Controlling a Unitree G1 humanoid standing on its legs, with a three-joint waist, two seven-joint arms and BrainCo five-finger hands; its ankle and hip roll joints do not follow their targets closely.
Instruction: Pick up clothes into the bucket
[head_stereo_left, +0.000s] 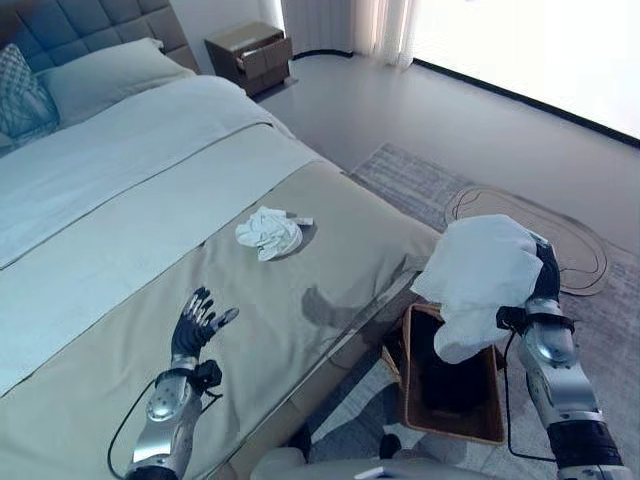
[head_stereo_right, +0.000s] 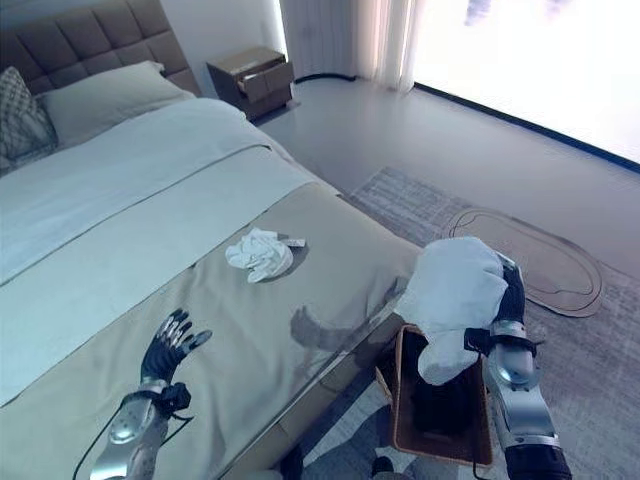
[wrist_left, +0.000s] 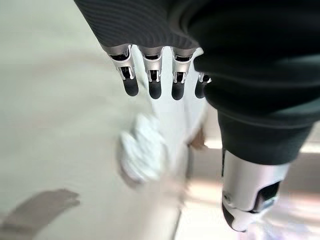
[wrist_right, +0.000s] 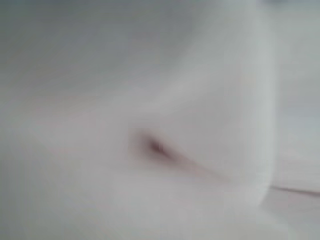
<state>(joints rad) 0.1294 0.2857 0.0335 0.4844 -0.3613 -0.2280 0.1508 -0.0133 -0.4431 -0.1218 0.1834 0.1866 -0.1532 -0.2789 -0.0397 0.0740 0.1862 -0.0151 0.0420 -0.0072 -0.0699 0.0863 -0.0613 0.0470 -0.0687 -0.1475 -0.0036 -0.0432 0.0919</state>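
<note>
No writing or label can be read on anything here. The right hand (head_stereo_left: 545, 275) is held up beside the foot corner of the bed, directly above the brown rectangular woven bucket (head_stereo_left: 452, 425) that stands on the floor against the bed's edge. A large white soft cloth garment (head_stereo_left: 478, 272) is draped over that hand and hangs in loose folds toward the bucket's dark opening; the cloth covers the fingers, so I cannot tell how they are set, though it seems to be carried by them. In the right wrist view there is smooth white fabric (wrist_right: 150, 125) with one shallow crease.

A second, smaller white crumpled garment (head_stereo_left: 269, 232) lies bunched on the beige bed cover (head_stereo_left: 120, 330), well apart from both hands. The left hand (head_stereo_left: 193, 325) is raised over that cover, its silver dark-tipped fingers (wrist_left: 152, 82) straight and spread, grasping nothing. The patterned grey rug (head_stereo_left: 420, 180) lies beside the bed.
</note>
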